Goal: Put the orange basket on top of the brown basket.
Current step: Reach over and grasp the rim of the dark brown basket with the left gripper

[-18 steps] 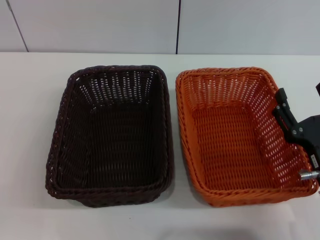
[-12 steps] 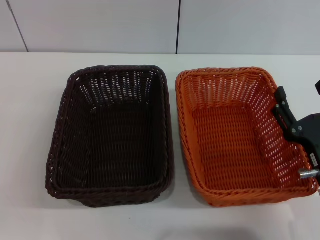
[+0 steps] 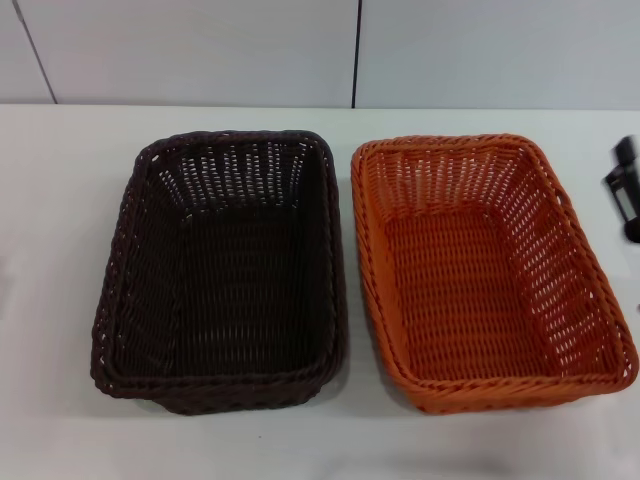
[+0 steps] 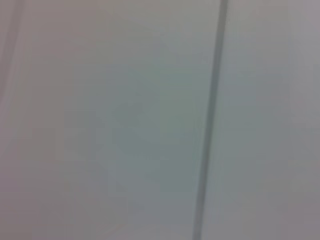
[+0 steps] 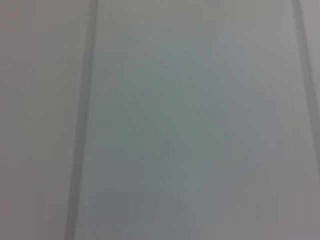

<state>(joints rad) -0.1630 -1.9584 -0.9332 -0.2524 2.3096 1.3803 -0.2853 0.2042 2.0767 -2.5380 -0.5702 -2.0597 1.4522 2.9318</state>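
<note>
The orange basket (image 3: 487,270) stands upright on the white table (image 3: 60,200), right of centre in the head view. The brown basket (image 3: 225,265) stands upright right beside it on the left, with a narrow gap between their rims. Both are empty. My right gripper (image 3: 626,190) shows only as a black part at the head view's right edge, off the orange basket's far right side and apart from it. My left gripper is out of view. Both wrist views show only pale wall panels.
A pale panelled wall (image 3: 350,50) with a dark vertical seam rises behind the table's far edge. Bare table surface lies left of the brown basket and in front of both baskets.
My right gripper has left the orange basket's right rim and moved away to the right, mostly out of the head view. The baskets have not moved.
</note>
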